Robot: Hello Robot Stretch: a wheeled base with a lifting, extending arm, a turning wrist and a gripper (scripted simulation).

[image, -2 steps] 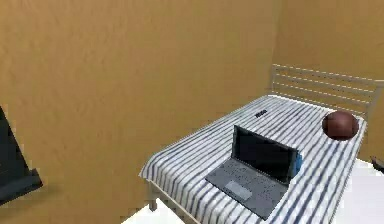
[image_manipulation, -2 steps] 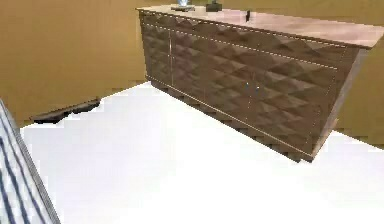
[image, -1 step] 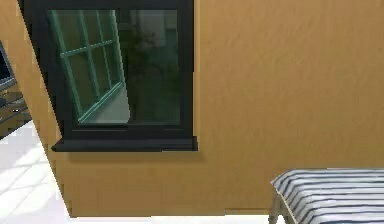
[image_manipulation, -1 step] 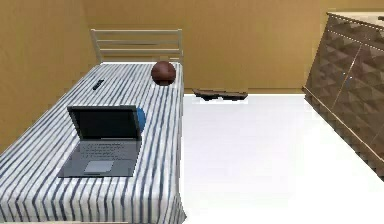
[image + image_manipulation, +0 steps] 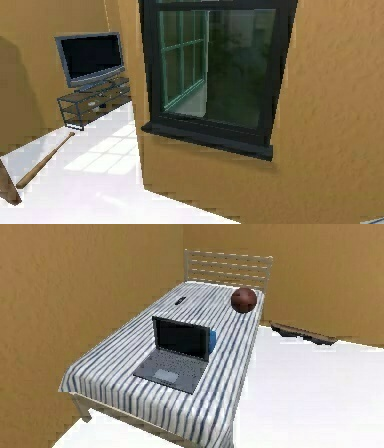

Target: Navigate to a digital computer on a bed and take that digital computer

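Observation:
A grey laptop with its dark screen raised sits on a bed with a striped cover in the arm side view, near the bed's middle and a little toward its foot. A blue object stands right behind the screen's right edge.
On the bed also lie a dark red ball near the slatted headboard and a small dark flat thing. The forward view has an orange wall with a dark-framed window close ahead, a television on a low stand, and a wooden bat on the pale floor.

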